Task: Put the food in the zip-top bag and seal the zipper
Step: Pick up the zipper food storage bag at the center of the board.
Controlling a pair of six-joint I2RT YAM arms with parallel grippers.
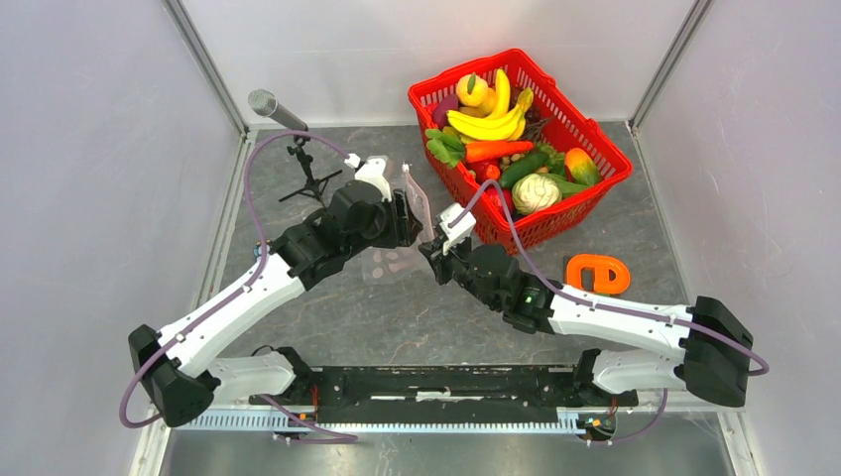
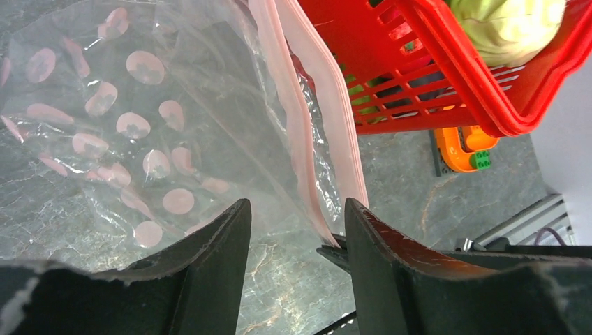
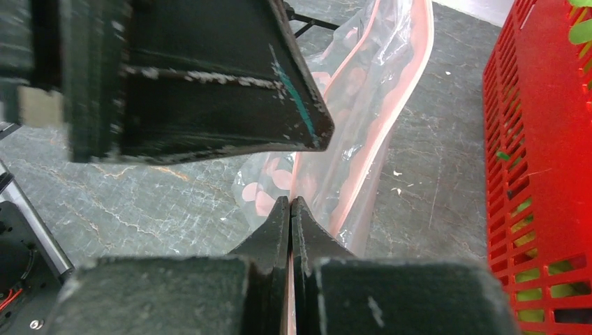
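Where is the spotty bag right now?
The zip-top bag is held up near the centre of the top view, just left of the red basket. The right gripper pinches its pink edge.

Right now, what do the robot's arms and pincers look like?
The left arm and right arm are white shells with black joints, each trailing a thin purple cable. The left gripper and right gripper have black wedge-shaped fingers with scuffed edges. A small green light glows on the right arm.
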